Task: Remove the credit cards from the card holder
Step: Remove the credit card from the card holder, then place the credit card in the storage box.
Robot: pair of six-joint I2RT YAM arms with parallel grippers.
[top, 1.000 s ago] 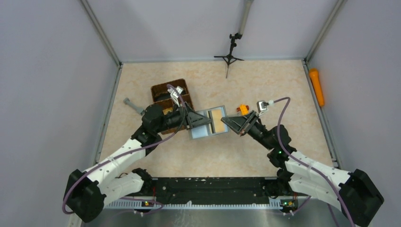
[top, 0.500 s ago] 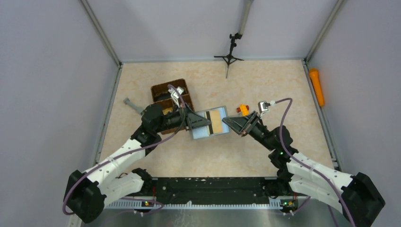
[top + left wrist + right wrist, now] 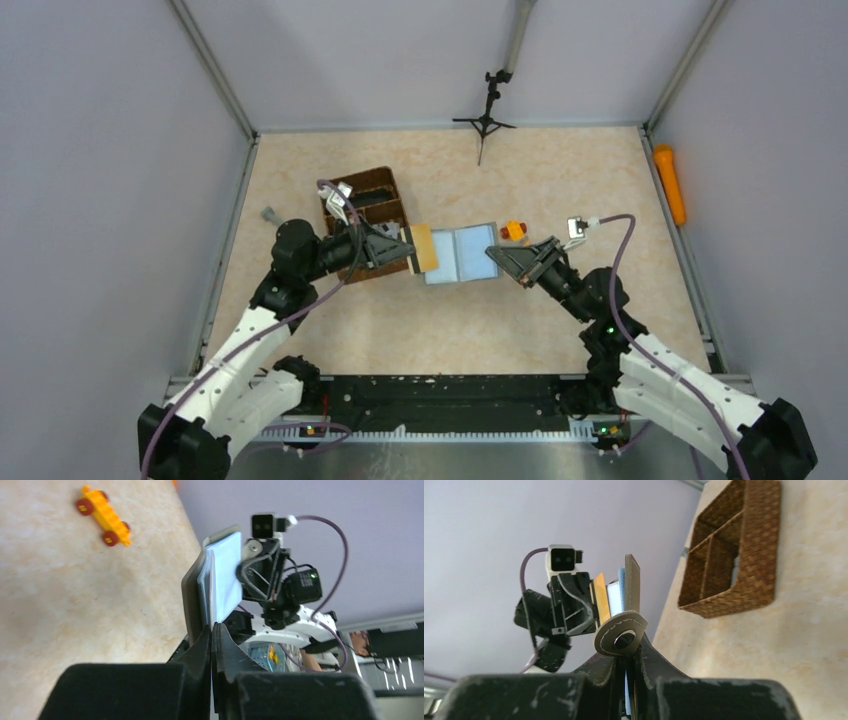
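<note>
Reaching inward high over the beige worktop (image 3: 560, 180), the left end effector (image 3: 410, 250) is clenched on a tan credit card (image 3: 424, 248) at the left edge of the open card holder (image 3: 462, 254). The right end effector (image 3: 493, 256) is grasping the holder's right edge. A wicker basket (image 3: 360, 200) sits behind the left wrist, an orange toy (image 3: 514, 230) lies just beyond the holder, and pale lilac walls enclose everything.

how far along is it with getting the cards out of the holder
Done: the card holder is open, its right edge clamped by the right gripper. In hand: the left gripper grips one tan card at the holder's left edge, out or nearly so. Left: setting it down, plus any cards still inside, which I can't see.
</note>
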